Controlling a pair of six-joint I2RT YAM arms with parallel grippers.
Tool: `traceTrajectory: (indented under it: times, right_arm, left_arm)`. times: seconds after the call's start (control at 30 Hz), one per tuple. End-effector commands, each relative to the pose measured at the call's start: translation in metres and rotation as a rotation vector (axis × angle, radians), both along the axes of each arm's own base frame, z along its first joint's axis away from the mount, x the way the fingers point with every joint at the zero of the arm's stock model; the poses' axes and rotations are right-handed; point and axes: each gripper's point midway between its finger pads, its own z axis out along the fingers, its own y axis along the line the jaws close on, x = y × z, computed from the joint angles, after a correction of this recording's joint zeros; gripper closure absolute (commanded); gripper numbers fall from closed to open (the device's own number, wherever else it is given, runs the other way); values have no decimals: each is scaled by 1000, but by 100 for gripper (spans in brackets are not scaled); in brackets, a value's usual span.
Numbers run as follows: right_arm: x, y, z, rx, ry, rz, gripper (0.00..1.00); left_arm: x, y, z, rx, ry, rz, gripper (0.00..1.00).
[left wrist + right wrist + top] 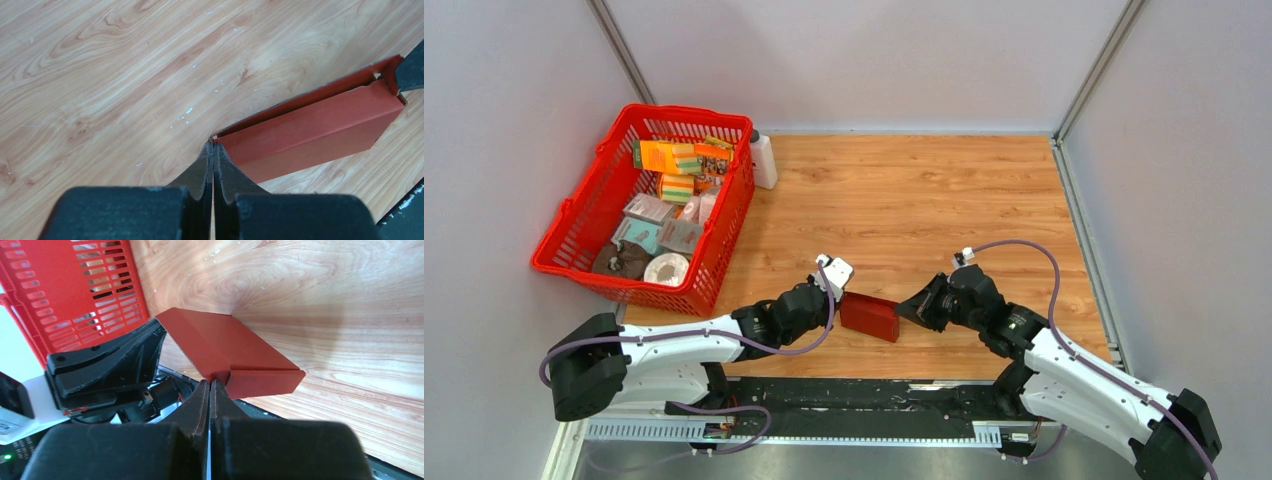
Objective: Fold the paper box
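- Paper box (870, 316) pinched at its left end by closed left gripper (213, 147), right end by closed right gripper (210, 385).
- Seems mid-fold, flaps untucked.
- Next, calls for a soft push inward.

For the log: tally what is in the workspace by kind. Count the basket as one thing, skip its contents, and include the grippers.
Paper box: 1
Red mesh basket: 1
White bottle: 1
Grippers: 2, the left gripper and the right gripper, each shut on one end of the box
Total: 5
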Motion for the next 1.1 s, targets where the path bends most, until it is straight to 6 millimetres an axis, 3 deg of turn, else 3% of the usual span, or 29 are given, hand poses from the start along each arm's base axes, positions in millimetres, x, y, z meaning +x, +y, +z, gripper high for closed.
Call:
traceTrajectory:
  times: [0.0, 0.2, 0.5, 0.7, 1.0, 1.07]
  right_arm:
    - [13, 13, 41, 174, -73, -35, 100]
    - [8, 10, 29, 109, -72, 1, 100]
    - [-20, -11, -12, -145, -104, 185, 100]
    - [-36, -7, -30, -216, -97, 257, 100]
    - [-43, 2, -27, -261, -157, 301, 100]
    - [-48, 4, -24, -246, -172, 334, 96]
  left_arm:
    - [-10, -13, 3, 1, -15, -60, 100]
    - [-12, -14, 4, 2, -22, -56, 100]
    - [-13, -7, 7, -24, -28, -36, 100]
    - [-16, -9, 2, -46, -13, -25, 100]
    - [-27, -5, -14, -35, -5, -6, 100]
    - [-28, -2, -15, -41, -5, 3, 100]
